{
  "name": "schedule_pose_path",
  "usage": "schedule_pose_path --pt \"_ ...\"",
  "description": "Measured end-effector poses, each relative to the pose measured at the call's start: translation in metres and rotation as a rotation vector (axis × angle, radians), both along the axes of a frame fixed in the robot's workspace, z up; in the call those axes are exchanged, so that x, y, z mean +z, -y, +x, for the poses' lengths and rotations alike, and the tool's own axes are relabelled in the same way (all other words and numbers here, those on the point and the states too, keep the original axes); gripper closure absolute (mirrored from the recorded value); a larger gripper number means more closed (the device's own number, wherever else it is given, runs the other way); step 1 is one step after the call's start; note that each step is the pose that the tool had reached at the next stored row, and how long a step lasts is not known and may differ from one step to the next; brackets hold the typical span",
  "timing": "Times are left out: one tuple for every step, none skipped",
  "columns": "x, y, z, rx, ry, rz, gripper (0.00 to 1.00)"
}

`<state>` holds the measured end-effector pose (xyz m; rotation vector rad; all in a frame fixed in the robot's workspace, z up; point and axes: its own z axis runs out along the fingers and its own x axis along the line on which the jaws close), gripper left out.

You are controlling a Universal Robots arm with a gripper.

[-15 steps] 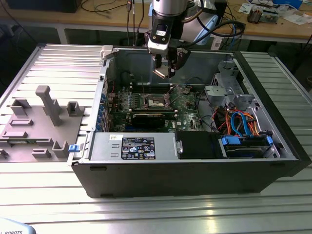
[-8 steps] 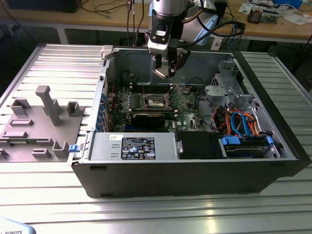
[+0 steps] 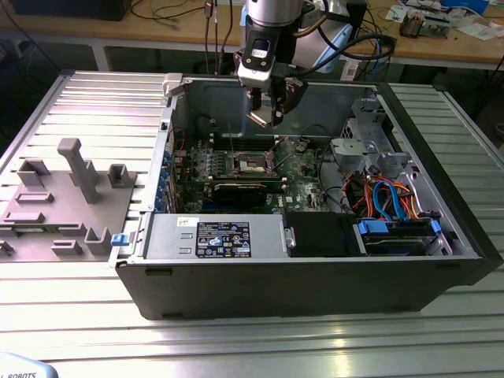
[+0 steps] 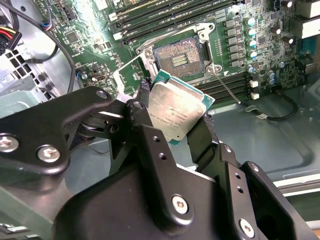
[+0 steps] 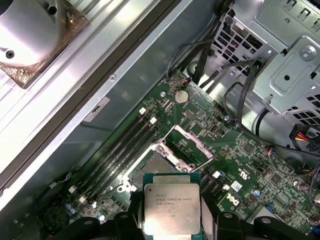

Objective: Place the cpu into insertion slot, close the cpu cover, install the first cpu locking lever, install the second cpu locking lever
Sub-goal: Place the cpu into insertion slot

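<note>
the claw (image 3: 272,114) is gripping the cpu (image 4: 176,111) above the empty socket (image 4: 180,59); the cpu cover (image 5: 189,145) is standing open, so nothing is seated yet.

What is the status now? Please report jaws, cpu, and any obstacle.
Gripper: jaws shut on the cpu. Cpu above the socket, not seated. Cpu cover raised; nothing seen blocking the socket.

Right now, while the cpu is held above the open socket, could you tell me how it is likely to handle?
The cpu looks like a rigid flat plate, so it should not flex. Its smooth metal face and thin edges, pinched by the gripper, could slip or tilt. It is probably light, yet fragile if dropped onto the socket.
</note>
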<state>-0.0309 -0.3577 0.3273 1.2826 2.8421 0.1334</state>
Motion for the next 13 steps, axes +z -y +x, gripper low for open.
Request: schedule_pose_path --pt "0.0 0.0 0.0 -0.001 0.0 -0.0001 0.46" --pt "0.0 0.0 0.0 -0.001 0.0 -0.0003 0.46" --pt "0.0 0.0 0.0 -0.002 0.0 -0.0004 0.46" --pt "0.0 0.0 0.0 -0.003 0.0 -0.0006 0.46" --pt "0.0 0.0 0.0 -0.004 0.0 -0.0006 0.46" --pt "0.0 0.0 0.0 -0.004 0.0 -0.0008 0.46" --pt "-0.0001 0.0 0.0 -0.005 0.0 -0.0009 0.46" --pt "-0.0001 0.0 0.0 -0.006 0.0 -0.0009 0.46" --pt "-0.0001 0.0 0.0 -0.006 0.0 -0.001 0.46" --pt "-0.0001 0.0 0.0 -0.007 0.0 -0.001 0.46" --pt "-0.0001 0.0 0.0 -0.008 0.0001 -0.0011 0.46" --pt "-0.0001 0.0 0.0 -0.008 0.0 -0.001 0.46" --pt "-0.0001 0.0 0.0 -0.009 0.0 -0.001 0.46"
